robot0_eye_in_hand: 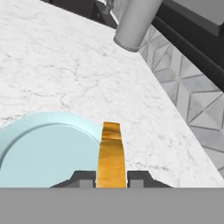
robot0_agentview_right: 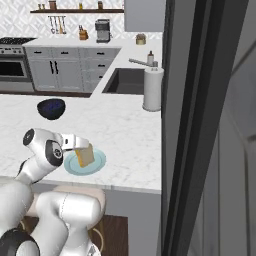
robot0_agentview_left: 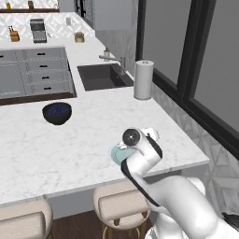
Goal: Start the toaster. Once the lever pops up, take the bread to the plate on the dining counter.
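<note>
On the dining counter (robot0_agentview_right: 125, 135), near its front edge, lies the pale blue-green plate (robot0_agentview_right: 97, 165), also seen in the hand view (robot0_eye_in_hand: 43, 144) and peeking out beside the arm (robot0_agentview_left: 115, 154). My gripper (robot0_agentview_right: 84, 149) is shut on the bread (robot0_agentview_right: 86, 157), a tan slice with an orange crust. It holds the slice upright over the plate's right part; whether the slice touches the plate I cannot tell. In the hand view the bread (robot0_eye_in_hand: 110, 153) shows edge-on between the fingertips of the gripper (robot0_eye_in_hand: 110, 179). A coffee machine (robot0_agentview_left: 38, 30) stands far back on the rear counter (robot0_agentview_right: 102, 31).
A dark blue bowl (robot0_agentview_left: 57, 113) sits left of the plate. A paper towel roll (robot0_agentview_left: 143, 79) stands beside the sink (robot0_agentview_left: 102, 77) near the window wall. Two padded stools (robot0_agentview_left: 119, 205) are tucked under the counter's overhang. Grey drawers line the far side.
</note>
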